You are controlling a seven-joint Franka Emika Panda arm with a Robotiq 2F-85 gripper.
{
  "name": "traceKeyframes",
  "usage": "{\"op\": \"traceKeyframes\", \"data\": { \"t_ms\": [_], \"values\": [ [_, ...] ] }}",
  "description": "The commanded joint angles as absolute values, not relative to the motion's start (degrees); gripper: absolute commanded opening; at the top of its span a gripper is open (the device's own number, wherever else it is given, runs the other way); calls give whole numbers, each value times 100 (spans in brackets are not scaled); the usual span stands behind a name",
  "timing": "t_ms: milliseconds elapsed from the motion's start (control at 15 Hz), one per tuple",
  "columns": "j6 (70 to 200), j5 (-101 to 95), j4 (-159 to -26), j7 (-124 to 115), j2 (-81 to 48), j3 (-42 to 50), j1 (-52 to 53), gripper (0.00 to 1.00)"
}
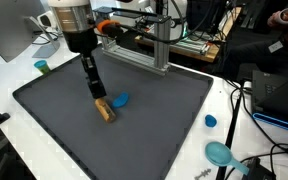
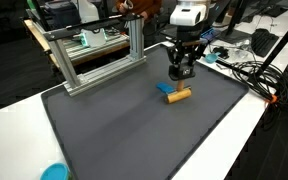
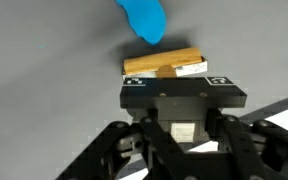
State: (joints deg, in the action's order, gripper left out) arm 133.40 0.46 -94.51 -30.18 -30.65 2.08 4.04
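We record a dark grey mat (image 1: 144, 140) covering most of a white desk (image 1: 9, 75), seen in both exterior views. At one edge of the mat stands an aluminium profile frame (image 1: 156, 45), upright, with equipment behind it. On the bare desk we note a small green tub (image 1: 42, 67) just beside one corner of the mat, a small blue cap (image 1: 212, 121) just off the opposite edge, and near it a larger teal round item (image 1: 220, 153), its kind undetermined. Black cables (image 2: 246, 72) run along the desk beside the mat. A grey screen (image 1: 9, 30) stands behind the green tub.
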Motion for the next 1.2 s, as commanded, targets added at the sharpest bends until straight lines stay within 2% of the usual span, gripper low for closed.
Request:
{"op": "traceKeyframes", "data": {
  "t_ms": [0,333,1133],
  "values": [
    [13820,149,-9512,-3086,-3139,334,504,22],
    [13963,130,-9858,-2652,-2645,319,420,22],
    [14142,122,-12444,-791,-540,15,314,22]
  ]
}}
